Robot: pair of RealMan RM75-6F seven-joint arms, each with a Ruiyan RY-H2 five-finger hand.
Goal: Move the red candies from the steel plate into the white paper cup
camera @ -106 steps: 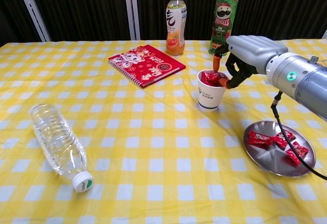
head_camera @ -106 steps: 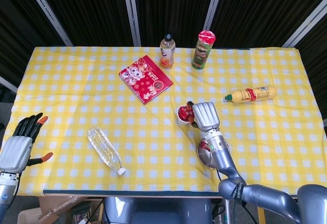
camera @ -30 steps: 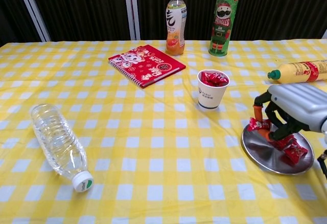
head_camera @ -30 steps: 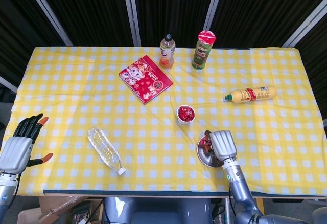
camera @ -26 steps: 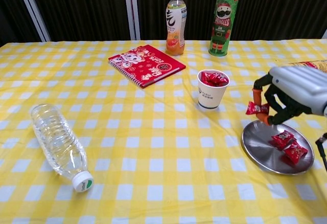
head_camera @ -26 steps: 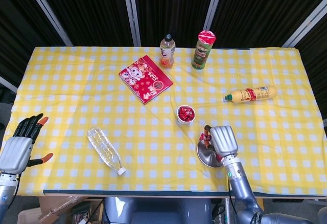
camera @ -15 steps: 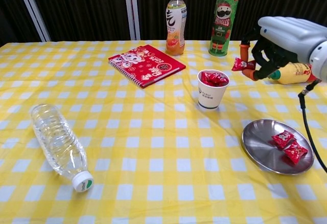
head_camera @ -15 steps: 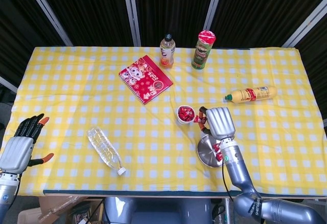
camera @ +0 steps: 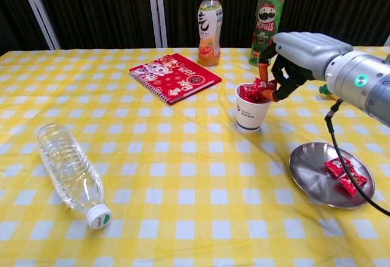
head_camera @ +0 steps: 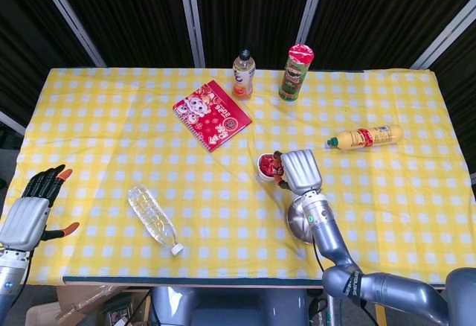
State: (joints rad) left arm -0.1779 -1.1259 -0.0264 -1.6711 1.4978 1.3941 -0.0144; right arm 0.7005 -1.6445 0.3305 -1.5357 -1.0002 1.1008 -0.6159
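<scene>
The white paper cup stands mid-table with red candies heaped in it, and it shows in the head view as the cup too. My right hand hovers at the cup's right rim, pinching a red candy right over the mouth. The steel plate lies to the right front with two red candies on it. In the head view my right hand covers part of the plate. My left hand hangs off the table's left front corner, fingers apart, holding nothing.
A clear water bottle lies at the left front. A red notebook, an orange drink bottle and a green Pringles can stand behind the cup. A yellow sauce bottle lies at the right.
My right hand lifted a candy off the plate and carried it up and left to the cup's mouth. Two candies stay on the plate. The left hand has not moved.
</scene>
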